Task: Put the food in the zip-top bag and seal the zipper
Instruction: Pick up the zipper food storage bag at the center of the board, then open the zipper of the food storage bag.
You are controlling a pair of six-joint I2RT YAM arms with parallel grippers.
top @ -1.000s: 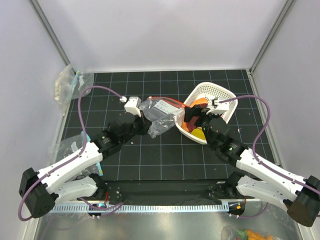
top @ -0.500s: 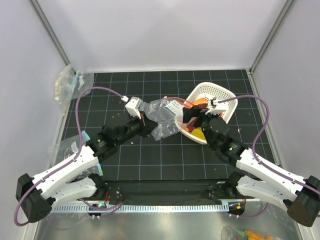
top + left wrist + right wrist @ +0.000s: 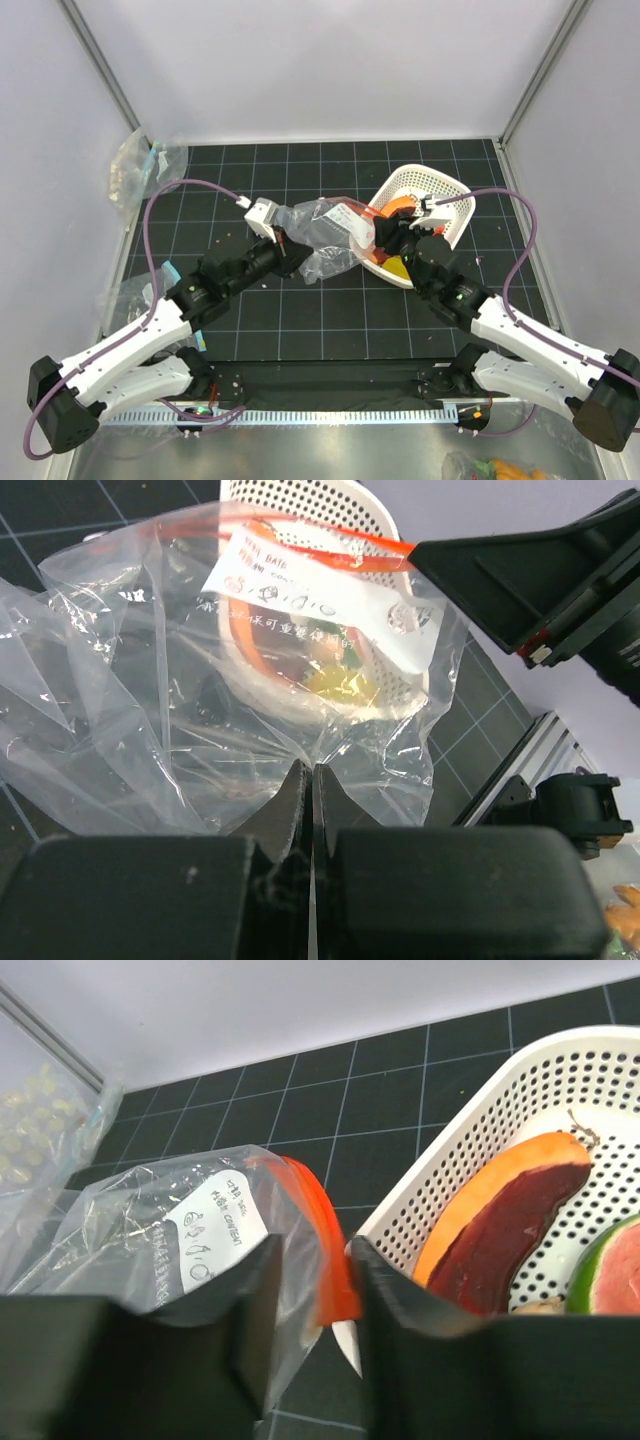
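Two grippers meet near the middle of the black gridded table [image 3: 300,310] in the top view. The left gripper [image 3: 284,240] has the crumpled zip-top bag [image 3: 322,230] by its left side. The bag stretches from there to the left rim of the white basket [image 3: 445,185]. The right gripper [image 3: 383,238] sits just where bag and basket meet. The food lies in the basket, with a yellow lemon [image 3: 398,267] at its near end and an orange piece [image 3: 400,205] farther back.

From the left wrist, the fingers are pressed together with a fold of clear plastic pinched between them. Beyond them the bag spreads wide, showing a white label [image 3: 320,600]. The red-orange zipper [image 3: 330,542] runs along its top edge to a dark finger at the upper right. The basket and some yellow and green food show blurred through the plastic.

From the right wrist, the jaws stand narrow, with the end of the zipper and a little bag film in the gap. Whether the pads actually press it cannot be told. To the right, inside the basket, an orange carrot-like piece [image 3: 490,1190] lies against a dark red piece [image 3: 510,1232]. A watermelon slice [image 3: 612,1272] sits at the frame's edge.
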